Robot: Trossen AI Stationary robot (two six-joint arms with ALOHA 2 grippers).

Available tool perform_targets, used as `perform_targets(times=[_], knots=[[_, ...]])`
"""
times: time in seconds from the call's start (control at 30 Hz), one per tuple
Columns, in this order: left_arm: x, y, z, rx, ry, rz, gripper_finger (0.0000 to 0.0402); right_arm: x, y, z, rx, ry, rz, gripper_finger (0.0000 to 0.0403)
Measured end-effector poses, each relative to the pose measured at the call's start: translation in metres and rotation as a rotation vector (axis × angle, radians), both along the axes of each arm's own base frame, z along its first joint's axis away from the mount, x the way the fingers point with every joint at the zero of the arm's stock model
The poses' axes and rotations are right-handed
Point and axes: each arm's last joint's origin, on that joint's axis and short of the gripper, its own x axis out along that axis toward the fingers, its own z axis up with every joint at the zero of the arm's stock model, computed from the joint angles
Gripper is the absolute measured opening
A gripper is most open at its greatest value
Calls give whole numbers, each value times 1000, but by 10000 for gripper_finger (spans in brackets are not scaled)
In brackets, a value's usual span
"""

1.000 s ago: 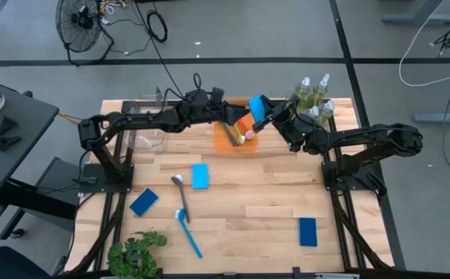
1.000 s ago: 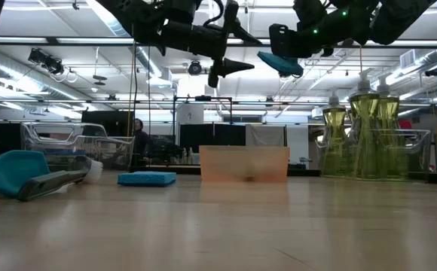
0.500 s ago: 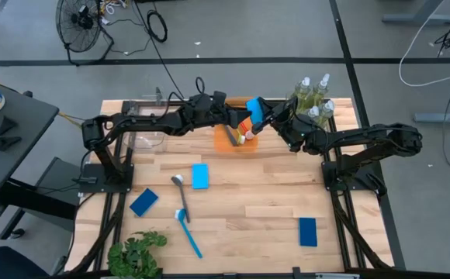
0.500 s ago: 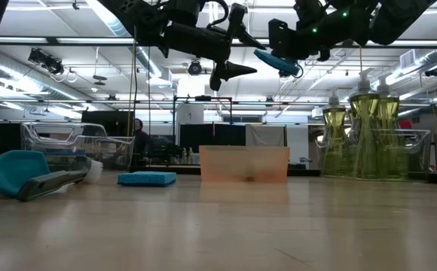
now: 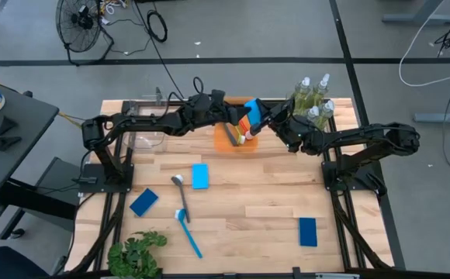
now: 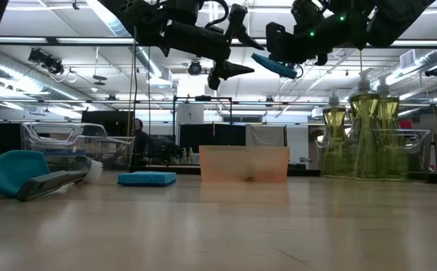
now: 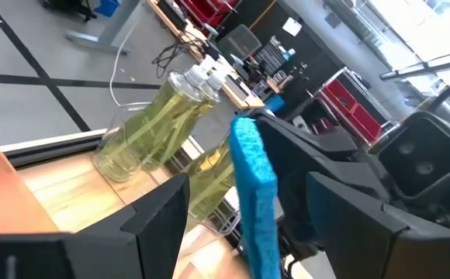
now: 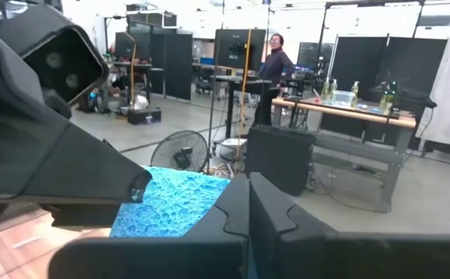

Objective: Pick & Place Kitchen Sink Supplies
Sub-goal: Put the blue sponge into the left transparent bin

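My right gripper (image 5: 264, 118) is shut on a light-blue sponge (image 5: 252, 110) high over the orange tray (image 5: 226, 143). My left gripper (image 5: 231, 118) is open. In the left wrist view its fingers (image 7: 159, 221) stand on either side of the sponge (image 7: 254, 194), apart from it. Several pump bottles (image 5: 310, 97) of yellow-green liquid stand in a clear bin at the far right. On the table lie a light-blue sponge (image 5: 200, 176), two dark-blue sponges (image 5: 143, 202) (image 5: 308, 231), a dark brush (image 5: 181, 194) and a blue brush (image 5: 189, 235). My right gripper pinches the light-blue sponge between its two shut fingers (image 8: 233, 217) at the sponge's end (image 8: 209, 203) nearest the bottles. The fingers come level from the table's right. The sponge is lifted clear above the tray and stands on edge (image 6: 275, 65), reaching out toward my left gripper.
Some red and dark brush-like things lie in the orange tray (image 5: 244, 133). An empty clear bin (image 5: 143, 128) sits at the far left and a green plant (image 5: 136, 252) at the near left edge. A person (image 8: 274, 50) stands in the room beyond.
My right gripper has carried the sponge a little toward the table's left, closer in between my left gripper's fingers, and the sponge has tipped slightly downward. My left gripper has edged a little toward the right.
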Motion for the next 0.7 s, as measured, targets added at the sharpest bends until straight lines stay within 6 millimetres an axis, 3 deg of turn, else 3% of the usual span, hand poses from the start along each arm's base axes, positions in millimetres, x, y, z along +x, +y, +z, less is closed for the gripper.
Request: perform_targets(times=[0.23,0.7], knots=[[0,0,0,-2,0,-7,244,0,0,1,-2,-5,-9,0],[0,-1,0,42,16,-28,98,0,0,1,0,-8,-7,0]])
